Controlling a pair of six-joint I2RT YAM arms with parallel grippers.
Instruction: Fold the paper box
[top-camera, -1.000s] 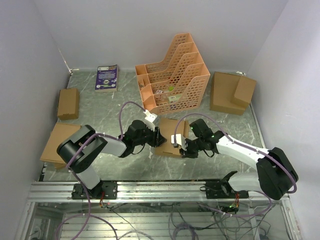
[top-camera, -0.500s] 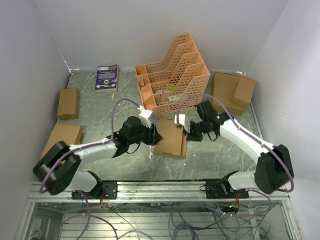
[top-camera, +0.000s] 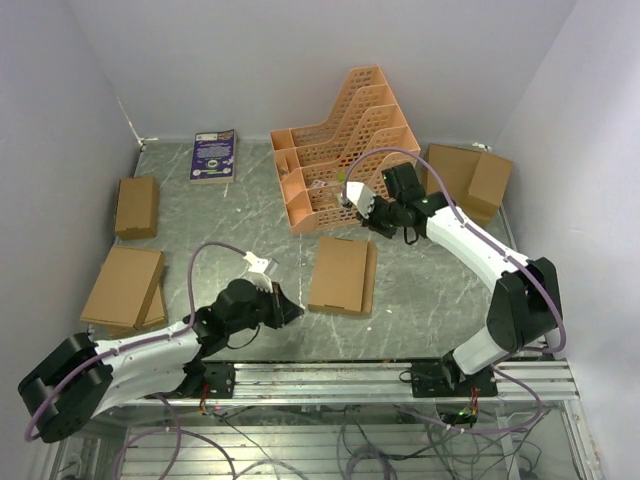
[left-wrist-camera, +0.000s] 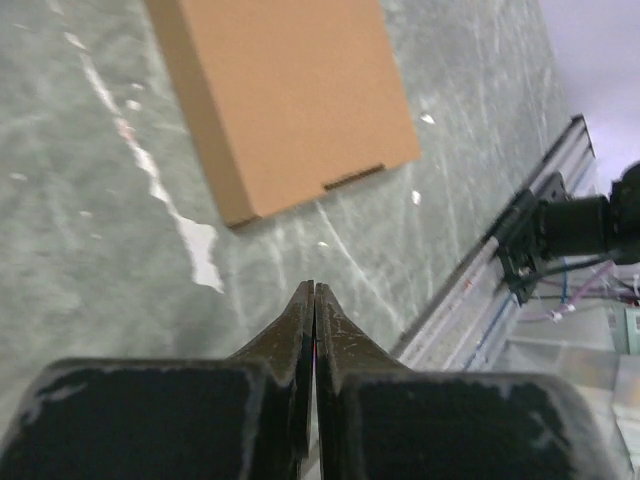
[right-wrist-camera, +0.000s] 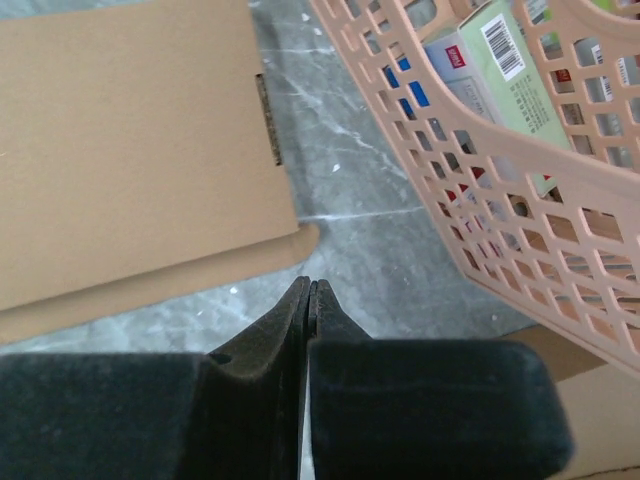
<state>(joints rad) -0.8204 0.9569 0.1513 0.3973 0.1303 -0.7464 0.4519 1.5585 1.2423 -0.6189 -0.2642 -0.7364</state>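
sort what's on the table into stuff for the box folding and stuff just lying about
For the job:
paper box, lying flat and closed mid-table

Just lying about:
rack
book
small box at far left
left stack of flat boxes
right stack of boxes

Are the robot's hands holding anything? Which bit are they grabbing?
Nothing is held. The left gripper and right gripper are both shut and empty; the paper box lies free on the table.
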